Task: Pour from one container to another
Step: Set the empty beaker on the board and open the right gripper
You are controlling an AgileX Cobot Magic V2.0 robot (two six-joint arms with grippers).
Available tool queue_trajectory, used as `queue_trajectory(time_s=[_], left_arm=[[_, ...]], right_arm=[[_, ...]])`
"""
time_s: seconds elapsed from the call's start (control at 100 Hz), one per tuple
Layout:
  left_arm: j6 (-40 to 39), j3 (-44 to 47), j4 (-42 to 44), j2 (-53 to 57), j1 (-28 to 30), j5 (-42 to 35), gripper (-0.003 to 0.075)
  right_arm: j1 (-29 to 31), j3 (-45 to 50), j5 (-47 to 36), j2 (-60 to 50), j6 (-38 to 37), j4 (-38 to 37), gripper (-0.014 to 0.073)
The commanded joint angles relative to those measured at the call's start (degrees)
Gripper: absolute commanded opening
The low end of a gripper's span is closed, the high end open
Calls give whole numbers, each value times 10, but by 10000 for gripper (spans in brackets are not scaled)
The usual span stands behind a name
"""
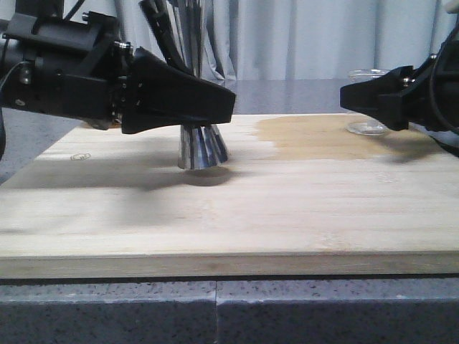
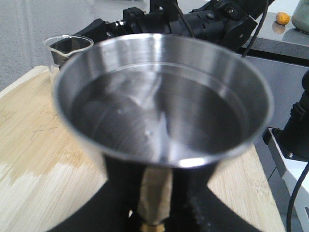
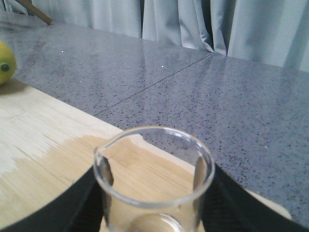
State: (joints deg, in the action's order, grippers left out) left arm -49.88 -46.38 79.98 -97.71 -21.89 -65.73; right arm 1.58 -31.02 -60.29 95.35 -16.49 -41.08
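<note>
Pale bamboo board point(image 1: 237, 215) on a speckled grey counter point(image 1: 215, 312), taken here as the landmark. Near the board's middle, tall shiny steel hourglass jigger point(image 1: 202, 147), base on the wood, upright, upper cup partly visible in the front view. Black left gripper point(image 1: 215, 104) clenched around the jigger's narrow waist; in the left wrist view, jigger's open cup point(image 2: 161, 104) filling the frame, shiny and reflective inside, contents hard to judge. At the board's far right corner, small clear glass beaker point(image 1: 367, 100) with a pouring lip, standing on a darker wet patch point(image 1: 323, 136) of wood. Black right gripper point(image 1: 380, 100) around the beaker, fingers point(image 3: 58, 208) flanking the glass; whether there is a firm grasp cannot be told. Beaker seems nearly empty in the right wrist view point(image 3: 153, 179). Beyond the board, grey curtains point(image 1: 301, 36); a yellow fruit point(image 3: 6, 62) past the board's edge.

Probable step: securing both vessels before pouring. To do well: squeeze the glass gently, lift straight, turn the lip toward the jigger, bring it just above the steel rim, tilt slowly, hold the jigger upright.

No brand or legible writing; graduation marks too faint to read.
</note>
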Motion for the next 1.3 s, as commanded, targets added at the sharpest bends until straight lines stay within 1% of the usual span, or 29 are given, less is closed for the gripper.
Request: queue_trajectory(time_s=[0.0,0.1,0.2,0.87,1.08,1.29], left_arm=[[-6,-15,-16,28,-5,-86,-1],[-6,-15,-16,28,-5,-86,-1],[-6,-15,-16,28,-5,-86,-1],[-6,-15,-16,28,-5,-86,-1],[-6,-15,-16,28,-5,-86,-1],[-6,-15,-16,28,-5,-86,-1]], right_arm=[[3,-10,-14,-12,4,12,416],[3,-10,-14,-12,4,17,473],[3,-10,-19,-12,4,19,493],[3,-10,-54,-25,-11,21,494],[3,-10,-55,-42,-11,21,547],[3,-10,-57,-49,-11,21,547]])
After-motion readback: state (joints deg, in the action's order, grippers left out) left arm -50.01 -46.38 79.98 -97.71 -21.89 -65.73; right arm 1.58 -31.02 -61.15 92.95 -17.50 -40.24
